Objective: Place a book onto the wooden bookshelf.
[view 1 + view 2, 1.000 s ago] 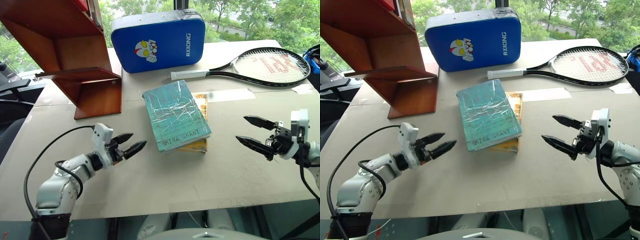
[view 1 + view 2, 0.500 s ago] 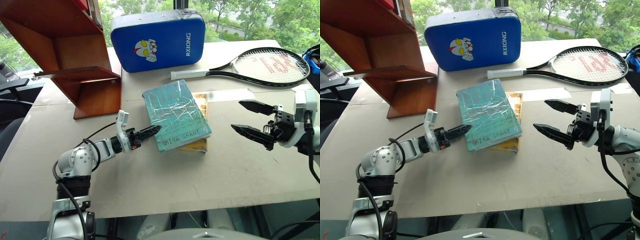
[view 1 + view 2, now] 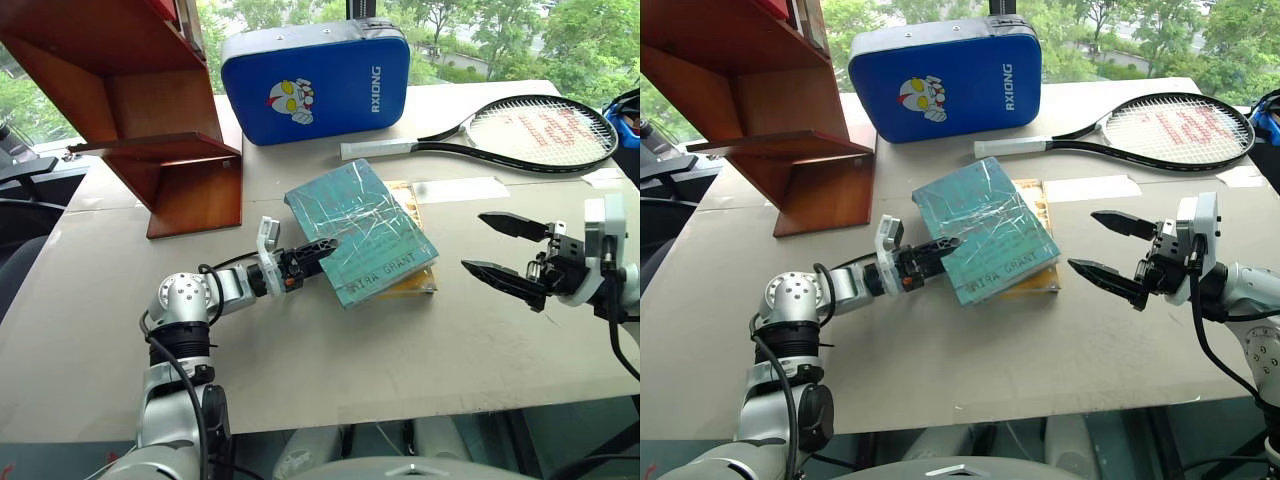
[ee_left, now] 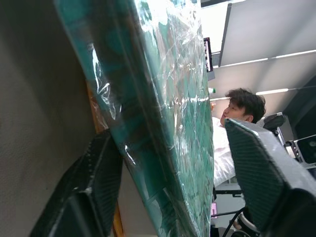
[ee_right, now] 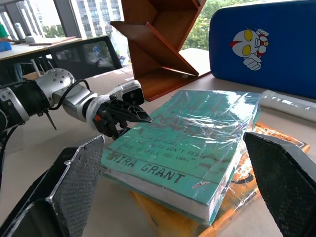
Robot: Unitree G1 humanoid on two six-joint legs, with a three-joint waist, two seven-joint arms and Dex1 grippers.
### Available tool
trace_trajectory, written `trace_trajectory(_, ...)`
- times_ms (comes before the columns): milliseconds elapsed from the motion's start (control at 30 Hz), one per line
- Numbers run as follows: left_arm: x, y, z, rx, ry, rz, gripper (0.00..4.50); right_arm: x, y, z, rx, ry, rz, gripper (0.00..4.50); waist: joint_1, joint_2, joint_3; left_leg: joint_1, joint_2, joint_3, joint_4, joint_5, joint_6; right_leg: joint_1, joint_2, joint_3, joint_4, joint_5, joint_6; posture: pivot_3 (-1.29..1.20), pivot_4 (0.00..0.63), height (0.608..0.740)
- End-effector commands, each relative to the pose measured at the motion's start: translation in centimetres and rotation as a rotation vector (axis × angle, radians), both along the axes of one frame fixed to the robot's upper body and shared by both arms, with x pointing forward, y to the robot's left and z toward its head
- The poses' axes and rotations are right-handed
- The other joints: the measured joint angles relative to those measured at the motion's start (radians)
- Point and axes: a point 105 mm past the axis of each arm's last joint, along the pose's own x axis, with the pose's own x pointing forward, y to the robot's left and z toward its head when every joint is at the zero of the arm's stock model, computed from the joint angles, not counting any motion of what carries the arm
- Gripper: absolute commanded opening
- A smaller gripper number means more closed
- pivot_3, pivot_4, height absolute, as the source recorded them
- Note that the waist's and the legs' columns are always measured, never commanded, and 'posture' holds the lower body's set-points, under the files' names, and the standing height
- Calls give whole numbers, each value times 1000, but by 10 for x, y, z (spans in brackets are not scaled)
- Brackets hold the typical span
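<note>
The left gripper (image 3: 318,250) has its two fingers closing around the near left edge of the teal book (image 3: 365,232), which lies on the yellow-orange book (image 3: 412,280), while the right gripper (image 3: 505,255) hangs spread wide just beside them

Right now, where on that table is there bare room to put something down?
The near part of the table is bare, from its front edge up to the teal book and between the two arms. Another bare patch lies right of the book, below the tennis racket. The far left is crowded: the wooden bookshelf and the blue case.
</note>
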Motion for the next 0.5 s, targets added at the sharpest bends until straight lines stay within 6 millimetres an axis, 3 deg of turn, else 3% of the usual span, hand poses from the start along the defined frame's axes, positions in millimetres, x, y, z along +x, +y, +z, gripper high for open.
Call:
trace_trajectory(33,-2,9,9,-24,-25,21,1462,-2,-1,9,-6,-63,4,4500,0,0,0,0,0,0,0,0,0,0,0,0,0,0,0,0,150,740)
trace_trajectory(133,-5,15,21,-58,-69,52,92,-1,-1,9,-9,-66,9,4500,1,0,0,0,0,0,0,0,0,0,0,0,0,0,0,0,150,740)
trace_trajectory(300,-11,21,57,-83,-257,115,11,1,1,10,-9,-69,24,4500,1,-2,1,0,0,0,0,0,0,0,0,0,0,0,0,0,150,740)
trace_trajectory(433,-18,0,94,202,-585,83,11,5,1,14,1,-75,38,4500,4,-5,3,-1,0,0,1,0,0,0,0,2,0,0,0,0,150,740)
trace_trajectory(500,-13,-8,131,325,-821,136,11,7,1,19,10,-86,42,4500,6,-5,3,-1,0,0,1,0,0,0,-1,2,0,0,0,0,150,740)
